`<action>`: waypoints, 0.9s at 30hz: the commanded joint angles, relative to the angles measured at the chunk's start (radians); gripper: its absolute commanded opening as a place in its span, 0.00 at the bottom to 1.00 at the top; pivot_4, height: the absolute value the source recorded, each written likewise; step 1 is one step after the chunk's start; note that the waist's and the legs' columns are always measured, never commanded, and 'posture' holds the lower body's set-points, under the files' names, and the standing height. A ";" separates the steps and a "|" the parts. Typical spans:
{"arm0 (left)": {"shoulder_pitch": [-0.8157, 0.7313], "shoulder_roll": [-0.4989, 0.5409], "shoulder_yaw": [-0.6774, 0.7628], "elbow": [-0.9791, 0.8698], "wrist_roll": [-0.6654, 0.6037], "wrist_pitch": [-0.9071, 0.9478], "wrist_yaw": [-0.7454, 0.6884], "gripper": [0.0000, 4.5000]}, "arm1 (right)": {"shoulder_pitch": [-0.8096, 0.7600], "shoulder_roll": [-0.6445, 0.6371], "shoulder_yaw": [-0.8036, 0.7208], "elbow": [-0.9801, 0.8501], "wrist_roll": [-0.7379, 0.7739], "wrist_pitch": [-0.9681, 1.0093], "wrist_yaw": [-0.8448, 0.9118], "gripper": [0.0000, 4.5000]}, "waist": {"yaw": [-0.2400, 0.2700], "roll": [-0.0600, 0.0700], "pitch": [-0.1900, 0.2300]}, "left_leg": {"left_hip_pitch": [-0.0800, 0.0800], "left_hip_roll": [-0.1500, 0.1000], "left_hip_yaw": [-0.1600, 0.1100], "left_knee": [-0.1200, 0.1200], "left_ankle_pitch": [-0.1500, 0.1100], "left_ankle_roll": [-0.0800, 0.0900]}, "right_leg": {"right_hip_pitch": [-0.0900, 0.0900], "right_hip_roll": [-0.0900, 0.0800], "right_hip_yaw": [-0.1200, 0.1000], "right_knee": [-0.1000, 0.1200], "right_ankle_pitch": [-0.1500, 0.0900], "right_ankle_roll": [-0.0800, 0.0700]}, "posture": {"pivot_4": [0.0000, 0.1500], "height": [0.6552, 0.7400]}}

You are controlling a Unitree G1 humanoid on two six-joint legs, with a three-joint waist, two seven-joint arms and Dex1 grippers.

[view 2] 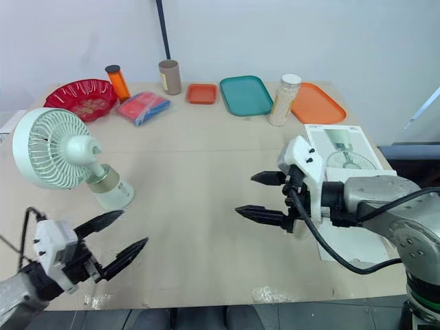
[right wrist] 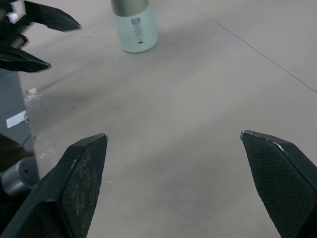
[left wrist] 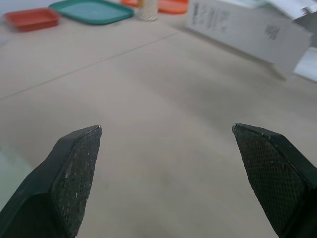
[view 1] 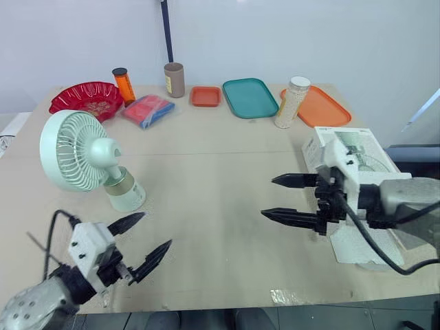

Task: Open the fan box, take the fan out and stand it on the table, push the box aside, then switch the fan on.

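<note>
Fan [view 1: 74,151] — smooth plastic, seemingly; table [view 1: 220,165] matt.

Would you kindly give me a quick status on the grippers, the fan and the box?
Open and empty: left gripper, right gripper. On table: fan upright, robot's left; box lying at right. Nothing between left gripper and fan.

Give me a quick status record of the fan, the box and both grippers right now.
fan: standing upright on the table, robot's left
fan box: lying flat at the table's right side, by the right gripper
left gripper: open, empty, in front of the fan
right gripper: open, empty, over bare table
fan running: cannot tell
</note>
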 commanded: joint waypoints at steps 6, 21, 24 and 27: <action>0.352 -0.240 0.134 0.012 0.153 -0.245 0.097 1.00 | -0.047 0.093 0.148 0.029 -0.129 -0.229 0.007 0.98 | -0.001 0.000 0.000 | 0.000 0.000 0.001 0.000 -0.001 0.000 | -0.001 0.001 0.002 0.000 -0.001 0.000 | 1.00 1.00; 0.102 -0.036 0.360 0.326 0.040 -0.295 0.024 1.00 | -0.094 0.177 0.245 -0.014 -0.190 -0.449 0.078 0.98 | -0.004 -0.002 0.000 | -0.001 0.001 0.000 0.000 -0.001 -0.001 | -0.002 0.001 0.000 0.000 -0.001 -0.001 | 1.00 1.00; 0.079 -0.011 0.374 0.296 -0.003 -0.256 0.031 1.00 | -0.090 0.169 0.260 -0.012 -0.187 -0.447 0.088 0.98 | -0.004 -0.002 0.000 | -0.001 0.001 0.000 0.000 -0.002 -0.001 | -0.002 0.001 -0.001 0.000 -0.001 -0.001 | 1.00 1.00; 0.055 0.008 0.375 0.240 -0.046 -0.199 0.063 1.00 | -0.079 0.175 0.274 -0.019 -0.189 -0.447 0.086 0.98 | -0.004 -0.002 0.001 | -0.001 0.001 0.000 0.000 -0.002 -0.001 | -0.002 0.001 -0.001 0.000 -0.001 -0.001 | 1.00 1.00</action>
